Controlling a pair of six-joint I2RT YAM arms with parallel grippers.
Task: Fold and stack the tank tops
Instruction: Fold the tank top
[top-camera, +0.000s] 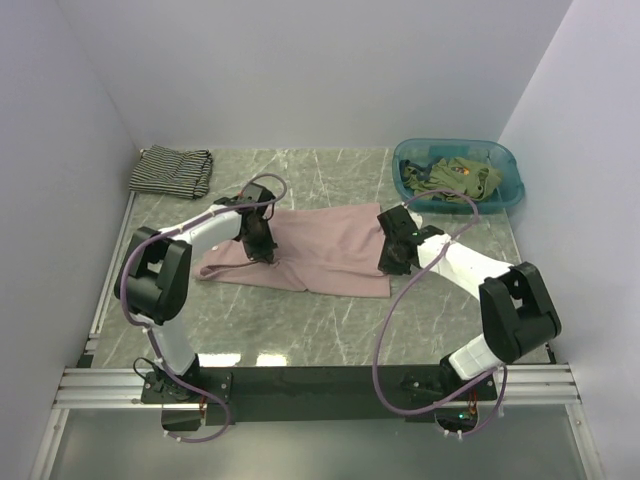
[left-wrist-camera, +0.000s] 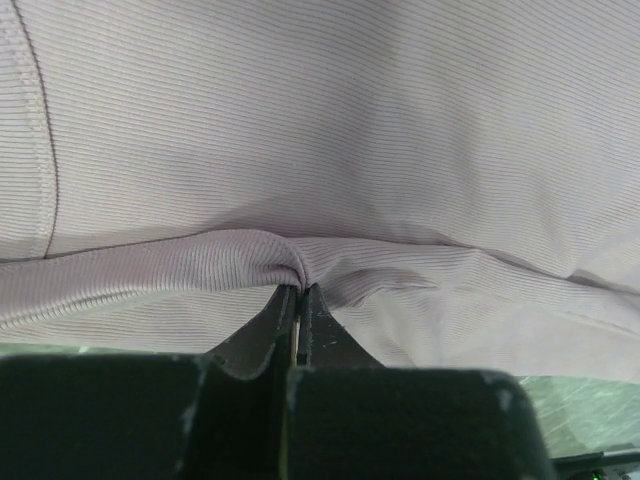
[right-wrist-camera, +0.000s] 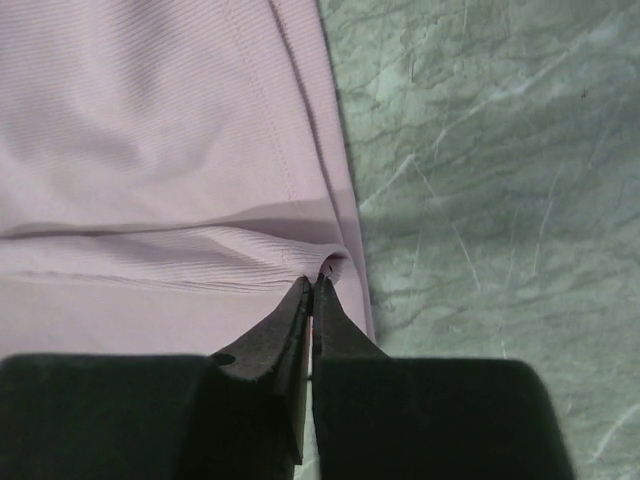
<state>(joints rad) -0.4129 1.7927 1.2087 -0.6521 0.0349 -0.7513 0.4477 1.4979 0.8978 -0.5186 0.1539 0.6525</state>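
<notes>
The dusty pink tank top (top-camera: 320, 252) lies spread across the middle of the marble table. My left gripper (top-camera: 262, 245) is shut on a pinched fold of it near its left end (left-wrist-camera: 298, 283). My right gripper (top-camera: 392, 258) is shut on a fold at its right hem (right-wrist-camera: 315, 280). The pink cloth fills the left wrist view (left-wrist-camera: 330, 130) and the left of the right wrist view (right-wrist-camera: 150, 150). A folded black-and-white striped tank top (top-camera: 172, 171) lies at the back left corner. Olive green tank tops (top-camera: 458, 178) are heaped in the teal basin (top-camera: 410, 155).
The teal basin stands at the back right corner. White walls close in the table on the left, back and right. Bare marble (right-wrist-camera: 500, 180) lies right of the pink hem. A metal rail (top-camera: 320, 385) runs along the near edge.
</notes>
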